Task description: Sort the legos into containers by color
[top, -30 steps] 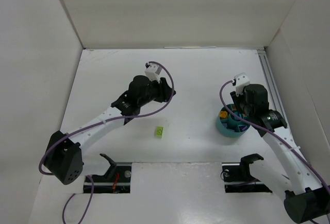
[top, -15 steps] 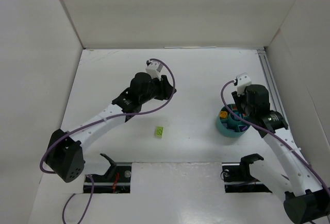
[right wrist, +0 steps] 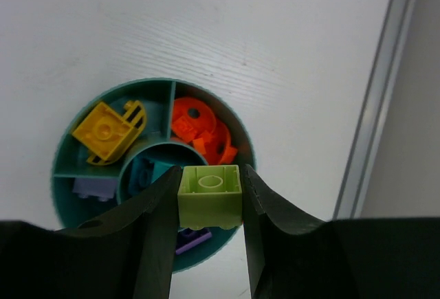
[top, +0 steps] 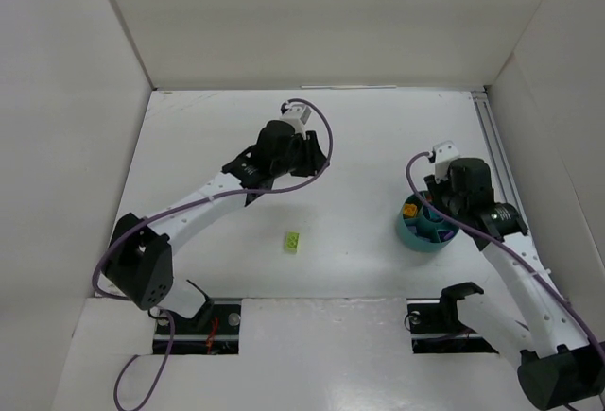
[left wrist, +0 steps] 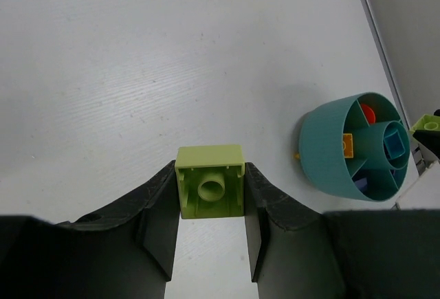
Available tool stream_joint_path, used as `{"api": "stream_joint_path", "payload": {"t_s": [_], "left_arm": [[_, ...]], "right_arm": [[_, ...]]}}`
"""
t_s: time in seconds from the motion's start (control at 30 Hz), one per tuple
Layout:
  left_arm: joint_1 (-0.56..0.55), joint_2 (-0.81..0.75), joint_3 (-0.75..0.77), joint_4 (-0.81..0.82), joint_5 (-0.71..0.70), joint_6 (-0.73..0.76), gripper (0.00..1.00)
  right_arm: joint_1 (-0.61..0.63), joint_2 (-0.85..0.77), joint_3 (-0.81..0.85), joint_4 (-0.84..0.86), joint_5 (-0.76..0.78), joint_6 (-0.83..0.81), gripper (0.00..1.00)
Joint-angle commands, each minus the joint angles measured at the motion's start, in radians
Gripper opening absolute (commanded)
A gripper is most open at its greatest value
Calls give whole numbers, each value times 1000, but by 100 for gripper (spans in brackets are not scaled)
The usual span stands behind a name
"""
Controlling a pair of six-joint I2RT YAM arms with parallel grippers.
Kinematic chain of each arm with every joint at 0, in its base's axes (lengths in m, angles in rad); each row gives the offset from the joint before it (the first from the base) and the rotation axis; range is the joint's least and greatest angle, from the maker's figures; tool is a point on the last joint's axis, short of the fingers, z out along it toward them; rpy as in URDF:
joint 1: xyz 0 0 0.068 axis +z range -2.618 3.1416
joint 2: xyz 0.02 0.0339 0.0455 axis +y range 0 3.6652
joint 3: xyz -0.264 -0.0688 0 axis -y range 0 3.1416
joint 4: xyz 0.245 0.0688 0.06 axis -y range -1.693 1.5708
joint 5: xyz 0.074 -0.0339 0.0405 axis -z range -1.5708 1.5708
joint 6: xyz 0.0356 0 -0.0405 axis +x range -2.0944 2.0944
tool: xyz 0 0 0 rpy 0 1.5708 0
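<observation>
top: loose lime lego [top: 292, 240] lies on table [top: 359, 137] between arms; right gripper [top: 435, 211] over teal bowl [top: 410, 232]; left gripper [top: 310, 162] well apart | left wrist: left gripper clamps lime brick [left wrist: 210, 189] | right wrist: right gripper clamps second lime brick [right wrist: 210, 194] above bowl's centre

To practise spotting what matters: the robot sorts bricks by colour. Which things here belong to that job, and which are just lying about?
Job: left gripper with first green brick; right gripper with second green brick; loose green brick; teal bowl with dividers.
Lying about: purple cables; metal rail; black stands.
</observation>
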Motion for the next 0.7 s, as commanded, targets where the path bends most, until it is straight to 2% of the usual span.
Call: {"api": "stream_joint_path", "payload": {"t_s": [0.0, 0.07, 0.17, 0.33, 0.67], "left_arm": [[-27, 11, 81, -26, 17, -28, 0], [-36, 25, 116, -53, 17, -50, 0], [-36, 34, 137, -101, 26, -78, 0], [-74, 3, 128, -180, -45, -125, 0], [-84, -6, 108, -208, -80, -155, 0]], "right_arm": [[-5, -30, 29, -41, -180, 5, 15], [4, -30, 29, -60, -258, 5, 15], [76, -30, 29, -112, -248, 32, 14], [247, -30, 29, -155, -98, 171, 13], [332, -39, 20, -155, -42, 215, 13]]}}
